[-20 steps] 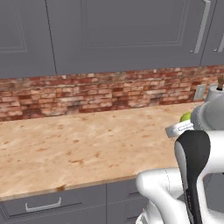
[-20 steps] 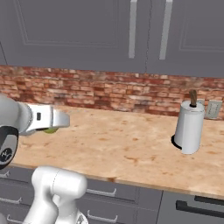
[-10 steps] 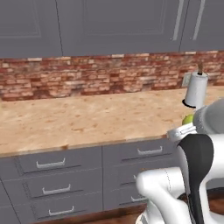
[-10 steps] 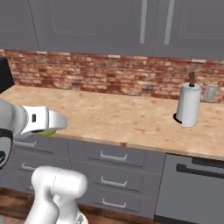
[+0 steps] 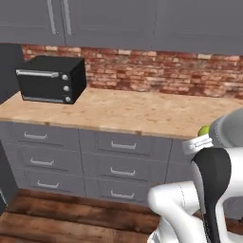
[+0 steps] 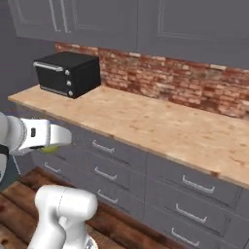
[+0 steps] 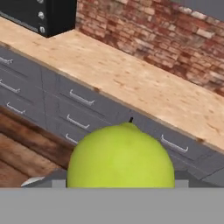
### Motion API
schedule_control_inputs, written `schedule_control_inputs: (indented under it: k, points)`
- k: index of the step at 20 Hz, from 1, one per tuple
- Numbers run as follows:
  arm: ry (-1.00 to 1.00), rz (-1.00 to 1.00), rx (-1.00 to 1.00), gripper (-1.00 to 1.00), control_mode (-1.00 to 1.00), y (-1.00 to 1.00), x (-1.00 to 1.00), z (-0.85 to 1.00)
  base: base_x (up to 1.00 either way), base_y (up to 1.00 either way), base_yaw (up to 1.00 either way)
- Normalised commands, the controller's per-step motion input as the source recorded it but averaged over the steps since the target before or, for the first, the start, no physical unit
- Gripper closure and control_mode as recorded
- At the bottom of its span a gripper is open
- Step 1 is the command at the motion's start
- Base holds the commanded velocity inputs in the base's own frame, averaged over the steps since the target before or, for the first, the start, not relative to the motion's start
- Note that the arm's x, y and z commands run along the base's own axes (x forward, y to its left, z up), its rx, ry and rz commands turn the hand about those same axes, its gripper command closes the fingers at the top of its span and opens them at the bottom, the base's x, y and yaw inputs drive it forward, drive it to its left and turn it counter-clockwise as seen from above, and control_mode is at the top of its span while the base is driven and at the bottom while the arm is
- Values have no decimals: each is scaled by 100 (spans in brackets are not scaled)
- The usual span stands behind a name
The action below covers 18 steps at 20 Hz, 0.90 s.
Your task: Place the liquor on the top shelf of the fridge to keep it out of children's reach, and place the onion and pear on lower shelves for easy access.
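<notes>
You've got the smooth, round yellow-green pear [image 7: 121, 156] gripped in your fingers in front of the speckled wooden bench [image 7: 131, 78].

The smooth glossy white robot arm [image 5: 178, 213] has rounded links. One black oval joint cover [image 5: 212, 182] sits on it, and the wrist is grey.

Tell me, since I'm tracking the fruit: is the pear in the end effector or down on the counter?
In the end effector: the pear sits right at it, off the counter.
</notes>
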Motion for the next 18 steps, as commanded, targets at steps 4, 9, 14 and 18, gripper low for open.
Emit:
schedule_control_inputs:
  k: [4,9,14,18]
  points:
    - [0,0,0,100,100,0,0,0,0,84,78]
    - [0,0,0,100,100,0,0,0,0,87,77]
    - [0,0,0,100,100,0,0,0,0,92,72]
    - [0,0,0,100,100,0,0,0,9,96,62]
